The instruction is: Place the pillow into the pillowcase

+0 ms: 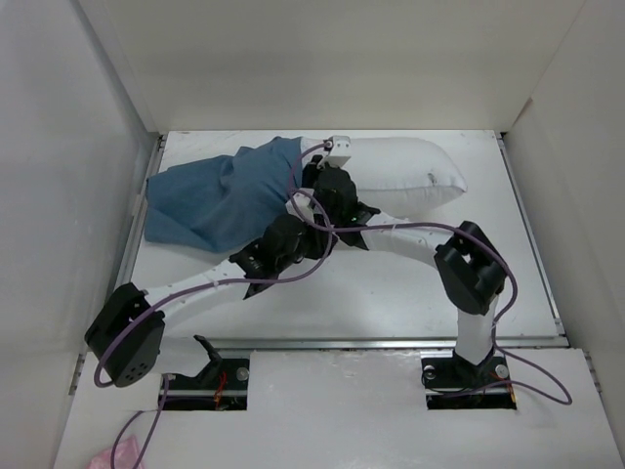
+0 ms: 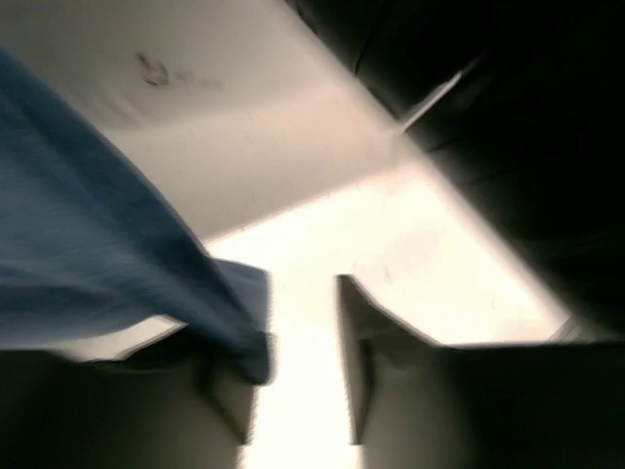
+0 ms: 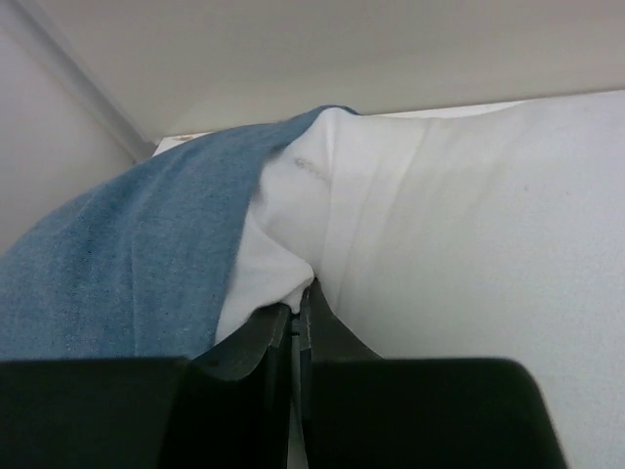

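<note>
While reaching crosswise toward 12 o'clock, pinches pillow (image 3: pixel 469 244) fabric tight in right gripper (image 3: pixel 296 313); holds left gripper (image 2: pixel 305 332) narrowly parted, pillowcase (image 2: pixel 88 254) edge over one finger, nothing between.

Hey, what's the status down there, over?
Right gripper shut on pillow. Left gripper slightly open at pillowcase edge. Pillow only partly covered. Nothing blocking.

Blurry picture here. The left gripper (image 2: pixel 301 318) sits at six o'clock, jaws a little apart, with the bright table (image 2: pixel 430 254) showing through the gap. The blue pillowcase (image 2: pixel 88 234) drapes from ten o'clock down to seven, its edge ending right at the left finger (image 2: pixel 229 401). At two o'clock there's a dark shape (image 2: pixel 527 117), too smeared to name. At eleven, a faint smudge (image 2: pixel 156 70) on the pillow.
</note>
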Tool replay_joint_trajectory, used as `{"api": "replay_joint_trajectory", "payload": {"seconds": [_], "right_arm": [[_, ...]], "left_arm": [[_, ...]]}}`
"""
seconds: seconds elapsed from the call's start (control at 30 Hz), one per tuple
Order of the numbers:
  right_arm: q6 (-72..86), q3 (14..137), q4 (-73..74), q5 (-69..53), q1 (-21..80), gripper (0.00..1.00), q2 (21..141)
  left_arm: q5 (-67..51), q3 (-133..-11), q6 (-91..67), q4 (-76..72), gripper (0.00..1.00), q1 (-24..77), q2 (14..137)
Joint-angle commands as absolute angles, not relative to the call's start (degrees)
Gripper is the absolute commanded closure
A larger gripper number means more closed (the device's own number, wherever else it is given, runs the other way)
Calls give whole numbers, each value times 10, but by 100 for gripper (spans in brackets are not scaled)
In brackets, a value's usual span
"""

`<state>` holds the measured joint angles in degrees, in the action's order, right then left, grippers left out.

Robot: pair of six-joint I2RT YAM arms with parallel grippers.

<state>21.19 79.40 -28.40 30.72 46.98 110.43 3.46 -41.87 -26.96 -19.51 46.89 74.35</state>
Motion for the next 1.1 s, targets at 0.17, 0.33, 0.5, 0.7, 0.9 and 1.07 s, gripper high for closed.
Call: {"api": "replay_joint_trajectory", "payload": {"seconds": [0.17, 0.33, 0.5, 0.7, 0.9, 1.07], "right_arm": [[183, 676, -300, 175, 476, 39, 971], [128, 702, -170, 193, 476, 0, 904], [88, 738, -6, 268, 476, 0, 877], [73, 738, 44, 315, 476, 0, 812], [104, 728, 108, 362, 476, 0, 783], [199, 702, 183, 334, 436, 0, 766]], "left_arm": [[-47, -511, -287, -96, 30, 517, 694], [-3, -553, -263, 0, 13, 522, 617], [57, -616, -263, 96, 1, 522, 589], [194, -670, -298, 197, 1, 522, 599], [244, -688, -358, 264, 7, 517, 671], [199, -669, -352, 286, 13, 550, 716]]}}
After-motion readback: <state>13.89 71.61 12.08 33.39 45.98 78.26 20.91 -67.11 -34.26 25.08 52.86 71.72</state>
